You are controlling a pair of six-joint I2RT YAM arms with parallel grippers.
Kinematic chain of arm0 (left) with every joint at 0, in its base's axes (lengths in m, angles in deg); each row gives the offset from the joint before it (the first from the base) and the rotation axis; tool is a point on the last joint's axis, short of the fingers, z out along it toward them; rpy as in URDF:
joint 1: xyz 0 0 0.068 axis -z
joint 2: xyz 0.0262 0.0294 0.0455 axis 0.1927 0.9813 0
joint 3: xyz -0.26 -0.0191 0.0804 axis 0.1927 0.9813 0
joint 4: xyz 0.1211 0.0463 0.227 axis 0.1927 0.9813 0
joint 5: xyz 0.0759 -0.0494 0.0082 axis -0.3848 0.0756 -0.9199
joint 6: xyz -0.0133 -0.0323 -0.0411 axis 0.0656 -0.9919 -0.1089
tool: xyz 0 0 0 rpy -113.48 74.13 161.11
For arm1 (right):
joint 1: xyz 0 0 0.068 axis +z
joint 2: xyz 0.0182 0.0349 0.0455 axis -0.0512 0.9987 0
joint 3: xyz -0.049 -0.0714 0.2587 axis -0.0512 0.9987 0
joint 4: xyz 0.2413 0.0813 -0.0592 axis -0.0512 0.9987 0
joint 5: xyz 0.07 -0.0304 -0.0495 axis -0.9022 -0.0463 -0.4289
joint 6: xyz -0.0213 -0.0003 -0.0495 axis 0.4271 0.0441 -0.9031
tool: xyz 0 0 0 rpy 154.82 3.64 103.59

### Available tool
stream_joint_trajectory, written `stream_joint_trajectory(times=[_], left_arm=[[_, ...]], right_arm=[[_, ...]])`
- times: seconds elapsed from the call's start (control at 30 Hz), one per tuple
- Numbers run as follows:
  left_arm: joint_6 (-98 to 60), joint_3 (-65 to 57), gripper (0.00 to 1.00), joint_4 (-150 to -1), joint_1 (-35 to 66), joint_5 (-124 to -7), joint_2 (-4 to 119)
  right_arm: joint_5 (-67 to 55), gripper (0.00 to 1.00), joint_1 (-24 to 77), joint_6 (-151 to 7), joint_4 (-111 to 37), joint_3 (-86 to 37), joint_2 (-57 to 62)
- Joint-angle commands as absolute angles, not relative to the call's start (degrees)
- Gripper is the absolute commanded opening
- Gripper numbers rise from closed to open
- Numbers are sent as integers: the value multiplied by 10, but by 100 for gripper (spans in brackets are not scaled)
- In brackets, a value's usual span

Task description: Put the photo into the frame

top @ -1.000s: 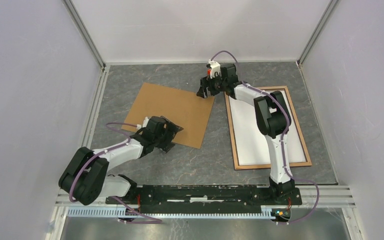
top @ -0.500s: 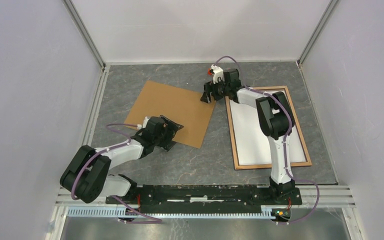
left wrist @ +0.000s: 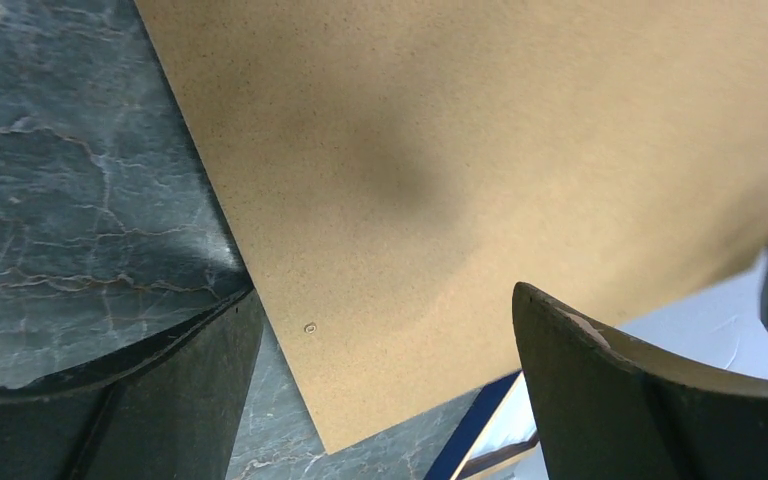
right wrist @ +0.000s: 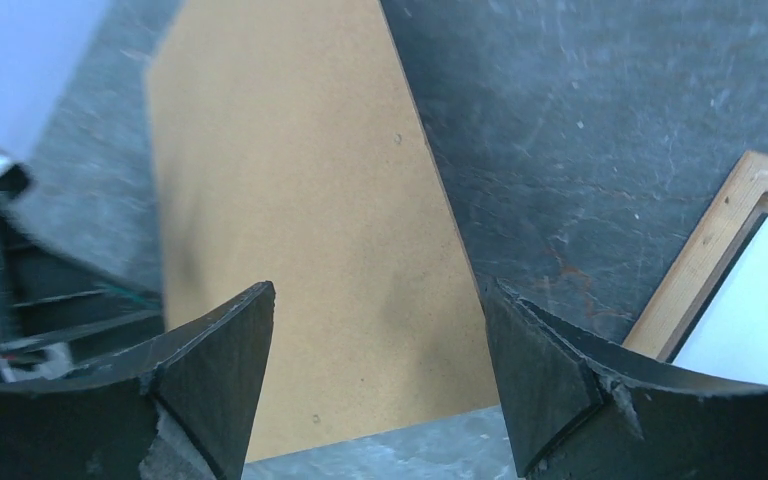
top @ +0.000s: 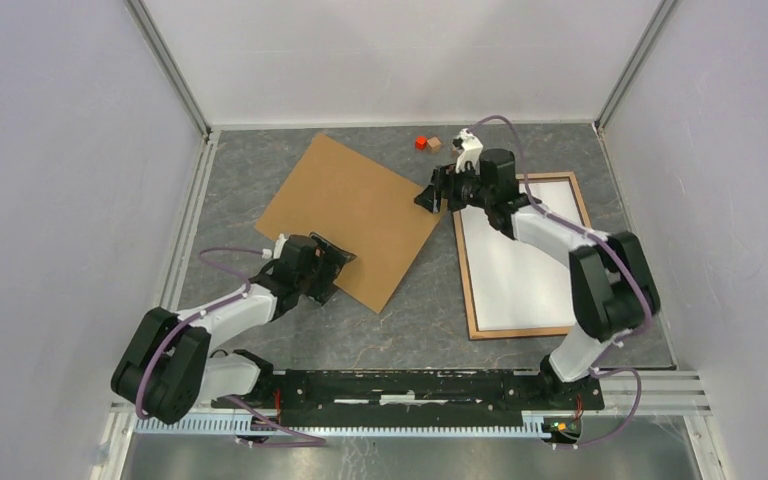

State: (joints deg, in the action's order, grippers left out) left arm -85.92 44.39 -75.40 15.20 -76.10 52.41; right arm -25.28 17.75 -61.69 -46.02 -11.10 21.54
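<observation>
Frame (top: 465, 280) lies flat on the table's right half, long side running near-to-far. Its thin light-wood rails face up, w/ a dark blue outer edge showing in the L wrist view. A white sheet (top: 510, 270) fills the opening, flush to the rails. Can't tell if it's the photo face-down.

Only a narrow strip of bare table (top: 410, 310) separates the frame's far-left corner from the board (top: 345, 215). The board is a plain brown matte rectangle w/ a fine speckle, tilted with its right side raised off the table and turned diamond-wise. There's open room near of both, toward the arm bases.

R gripper (top: 428, 197) sits over the board's right corner, fingers (right wrist: 550, 380) spread, w/ the board's edge running between them. A firm grip can't be told.

L gripper (top: 322, 268) is at the board's near-left edge, jaws wide apart. One finger (left wrist: 160, 400) is over the table, the other over the board, nothing pinched.

The table is dark grey and marbled. A red cube (top: 421, 143) and a brown cube (top: 434, 144) touch side by side by the back wall, apart from the board.
</observation>
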Motion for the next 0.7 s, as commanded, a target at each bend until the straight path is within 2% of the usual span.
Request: stream_joint_trajectory(times=[0.0,0.17,0.4,0.67], left_arm=[[-834,418,100,-792,157,-705,568],[-831,401,100,-809,161,-662,624],[-857,407,99,-850,178,-654,656],[-848,434,99,-829,179,-672,618]], right_arm=[[-319,80,225,-476,-515,-23,112],[-327,79,239,-408,-575,55,30],[-257,79,309,-409,-492,33,-63],[-181,80,403,-405,-443,51,-150]])
